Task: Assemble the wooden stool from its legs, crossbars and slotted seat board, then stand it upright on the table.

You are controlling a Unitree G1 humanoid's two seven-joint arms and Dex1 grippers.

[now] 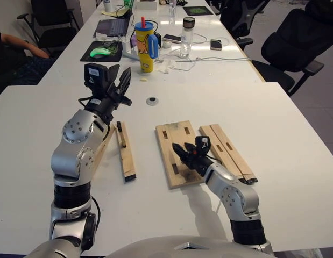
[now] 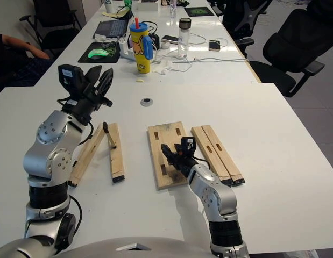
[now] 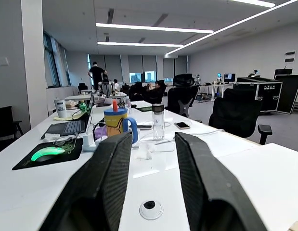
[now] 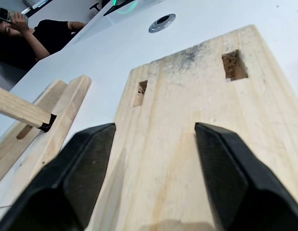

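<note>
While the right claw (image 1: 178,149) is sitting low over the near end of the slotted seat board (image 1: 174,137), its two fingers are standing spread apart, gripping nothing. The board is lying flat in the middle of the counter (image 1: 284,123), with two slotted slats (image 1: 226,149) lying side by side just to its right. The left claw (image 1: 122,79) is hanging raised over the counter's left side, fingers parted and empty. Below it more slats (image 1: 126,156) are lying, a dark-tipped stick (image 1: 120,133) leaning tilted across them
</note>
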